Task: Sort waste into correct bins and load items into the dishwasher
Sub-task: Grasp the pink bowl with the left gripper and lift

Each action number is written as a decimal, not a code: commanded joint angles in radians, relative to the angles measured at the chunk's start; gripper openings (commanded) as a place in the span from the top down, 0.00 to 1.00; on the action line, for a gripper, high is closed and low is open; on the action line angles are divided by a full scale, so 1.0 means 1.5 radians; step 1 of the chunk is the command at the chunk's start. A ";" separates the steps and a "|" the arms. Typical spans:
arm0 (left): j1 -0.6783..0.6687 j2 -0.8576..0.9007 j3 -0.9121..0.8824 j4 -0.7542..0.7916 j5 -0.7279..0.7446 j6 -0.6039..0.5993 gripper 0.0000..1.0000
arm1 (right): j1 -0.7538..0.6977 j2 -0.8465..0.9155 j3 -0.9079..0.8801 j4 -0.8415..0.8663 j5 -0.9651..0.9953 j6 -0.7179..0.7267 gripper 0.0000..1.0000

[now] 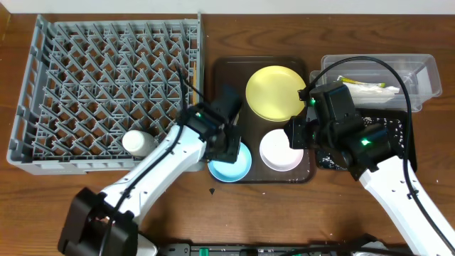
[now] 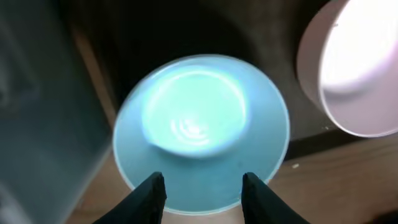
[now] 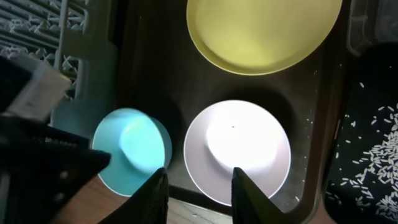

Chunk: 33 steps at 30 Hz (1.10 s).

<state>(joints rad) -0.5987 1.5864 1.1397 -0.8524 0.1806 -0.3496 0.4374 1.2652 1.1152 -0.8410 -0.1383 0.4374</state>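
overhead: light blue bowl (image 1: 231, 167) at the front left corner of the brown serving tray (image 1: 226, 78), partly over its edge; white bowl (image 1: 281, 151) just beside it, toward the front right corner; yellow plate (image 1: 276, 92) at the tray's back edge

left gripper (image 2: 202, 198) above the blue bowl's near rim, jaws released and apart, grasping nothing

right gripper (image 3: 199, 194) above the white bowl's near rim, jaws likewise parted and empty

small white cup (image 1: 136, 142) at the front edge of the grey dish rack (image 1: 106, 71), toward the left edge of the table (image 1: 71, 192)

clear tub (image 1: 423, 75) at the table's back right corner, crumpled paper (image 1: 370, 89) and wrapper (image 1: 348, 80) inside; black tray (image 1: 398, 131) just in front of it, strewn with rice scraps (image 3: 379, 143)
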 commanded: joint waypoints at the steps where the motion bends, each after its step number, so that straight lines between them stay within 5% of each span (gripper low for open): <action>1: -0.002 0.001 -0.026 0.038 -0.003 -0.036 0.59 | 0.006 0.004 -0.005 -0.007 0.004 0.008 0.68; 6: -0.007 0.001 -0.025 0.153 0.098 0.006 0.59 | 0.006 0.020 -0.005 -0.026 0.004 0.028 0.69; 12: -0.037 0.017 -0.025 0.246 0.099 0.049 0.49 | 0.006 0.028 -0.005 -0.025 0.004 0.048 0.69; 22: -0.040 0.178 -0.025 0.357 0.188 0.062 0.41 | 0.006 0.028 -0.005 -0.048 0.004 0.047 0.62; 25: -0.040 0.195 -0.025 0.371 0.188 0.061 0.48 | 0.006 0.028 -0.005 -0.069 0.005 0.047 0.65; 29: -0.040 0.208 -0.025 0.397 0.183 0.061 0.74 | -0.004 0.012 -0.005 -0.077 0.005 0.042 0.65; 33: -0.040 0.212 -0.025 0.403 0.172 0.061 0.86 | -0.030 -0.018 -0.005 -0.073 0.010 0.042 0.64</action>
<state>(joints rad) -0.6601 1.8908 1.1000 -0.2504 0.4446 -0.2638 0.4252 1.2930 1.1110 -0.9531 -0.1390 0.4969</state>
